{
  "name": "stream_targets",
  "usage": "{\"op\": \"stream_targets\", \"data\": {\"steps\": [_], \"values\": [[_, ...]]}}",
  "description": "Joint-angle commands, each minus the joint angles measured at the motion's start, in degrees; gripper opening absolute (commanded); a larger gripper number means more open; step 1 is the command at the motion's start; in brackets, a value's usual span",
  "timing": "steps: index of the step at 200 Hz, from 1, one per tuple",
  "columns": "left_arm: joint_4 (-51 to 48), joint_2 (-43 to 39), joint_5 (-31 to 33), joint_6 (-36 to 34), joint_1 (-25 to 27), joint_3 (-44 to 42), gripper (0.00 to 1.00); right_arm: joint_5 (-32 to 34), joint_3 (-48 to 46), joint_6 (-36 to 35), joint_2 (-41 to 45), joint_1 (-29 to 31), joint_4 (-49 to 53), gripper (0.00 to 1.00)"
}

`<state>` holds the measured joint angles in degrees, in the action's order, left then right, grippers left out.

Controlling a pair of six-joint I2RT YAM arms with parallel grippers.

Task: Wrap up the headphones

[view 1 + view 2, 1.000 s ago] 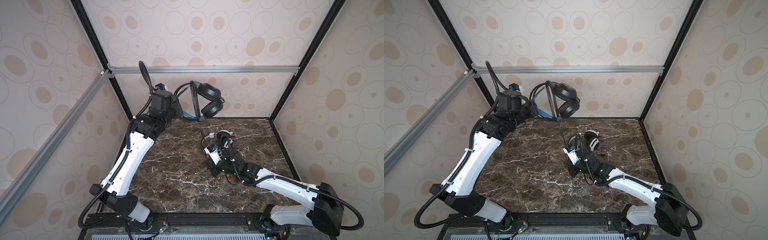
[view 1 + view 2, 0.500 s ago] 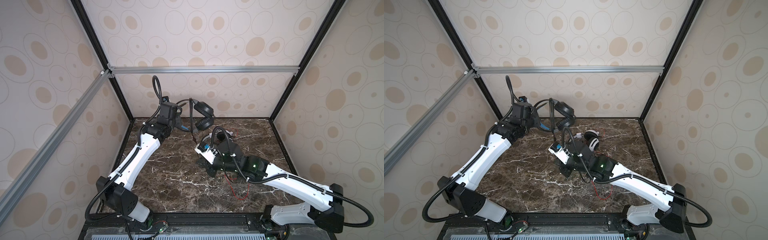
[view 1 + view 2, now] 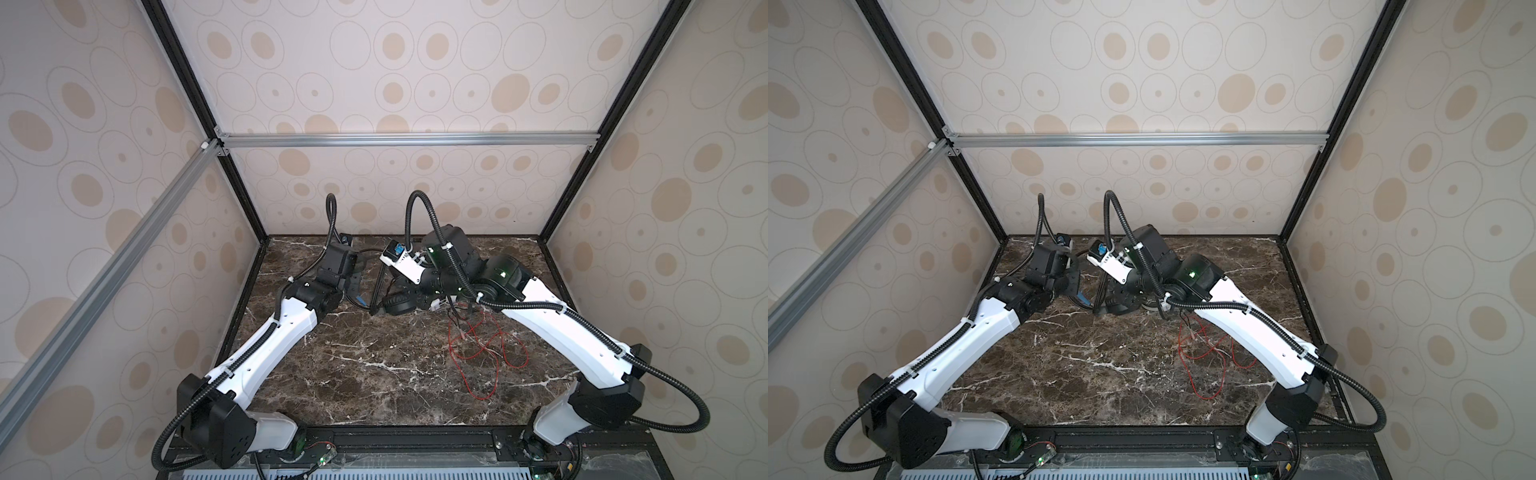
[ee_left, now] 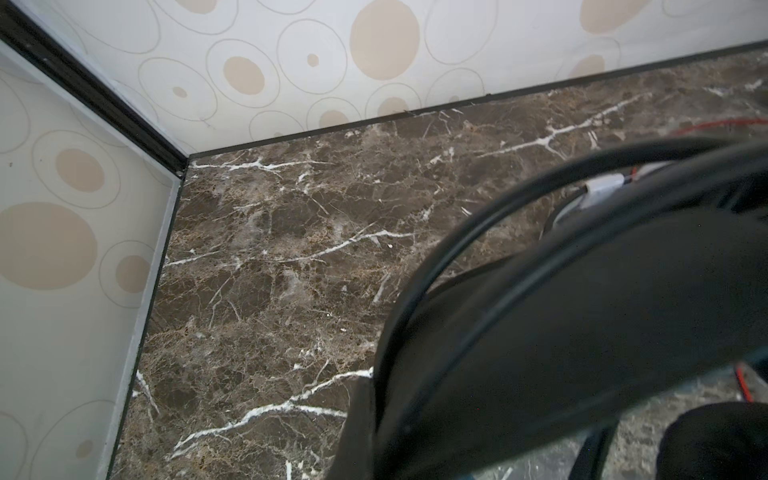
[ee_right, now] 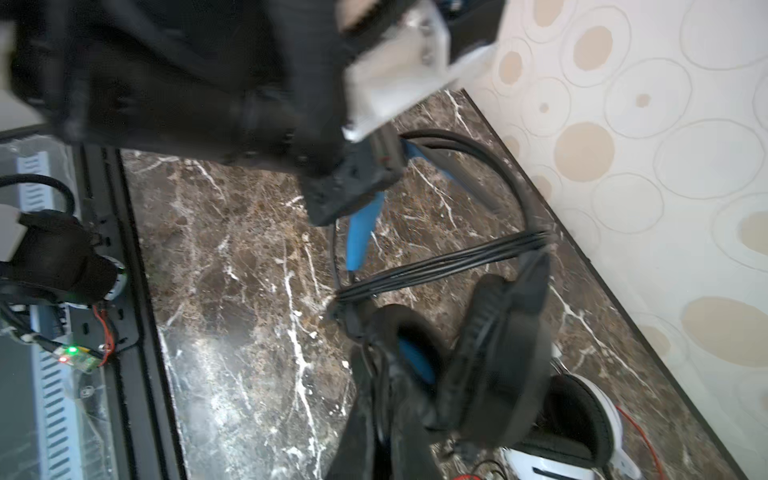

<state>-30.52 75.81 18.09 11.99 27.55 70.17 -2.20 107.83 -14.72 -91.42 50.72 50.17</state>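
The black headset [image 5: 490, 365] is held by its headband in the left gripper over the back of the desk [image 3: 374, 374], ear cups to the right, the gripper's blue fingers showing. Its black cord [image 5: 440, 266] is stretched in several strands across the headband arch. The white headset [image 5: 582, 415], with black pads, lies just beside it, and its red cord [image 3: 478, 345] lies in loose loops.

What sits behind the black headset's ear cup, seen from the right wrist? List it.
The white headset, partly showing: a black pad and white shell. The rest of it is covered by the black headset.
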Motion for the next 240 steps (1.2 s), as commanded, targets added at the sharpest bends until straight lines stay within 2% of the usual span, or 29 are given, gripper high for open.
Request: {"op": "stream_targets", "data": {"steps": [1, 32, 65, 107, 188, 240], "values": [[1.28, -3.86, -2.02, -6.80, 0.18, -2.71, 0.00, 3.85, 5.78, -6.09, -2.30, -1.15, 6.00, 0.00], [-0.61, -6.76, -10.72, -12.02, 0.48, -4.43, 0.00, 6.47, 12.03, -9.31, -7.15, -1.48, 9.47, 0.00], [-3.54, -8.54, -17.86, -14.97, 0.67, -5.08, 0.00, 6.13, 15.15, -8.10, -9.67, -2.76, 10.00, 0.00], [-5.15, -10.85, -20.64, -15.42, 0.75, -6.54, 0.00, 4.92, 14.85, -4.48, -10.22, -6.15, 9.77, 0.00], [-6.54, -11.74, -26.75, -15.49, 0.93, -6.54, 0.00, 2.16, 9.67, -3.60, -9.48, -10.26, 7.80, 0.00], [-6.57, -12.02, -26.99, -14.99, 0.93, -6.29, 0.00, 1.40, 7.15, 3.32, -8.54, -13.00, 6.67, 0.00]]}}
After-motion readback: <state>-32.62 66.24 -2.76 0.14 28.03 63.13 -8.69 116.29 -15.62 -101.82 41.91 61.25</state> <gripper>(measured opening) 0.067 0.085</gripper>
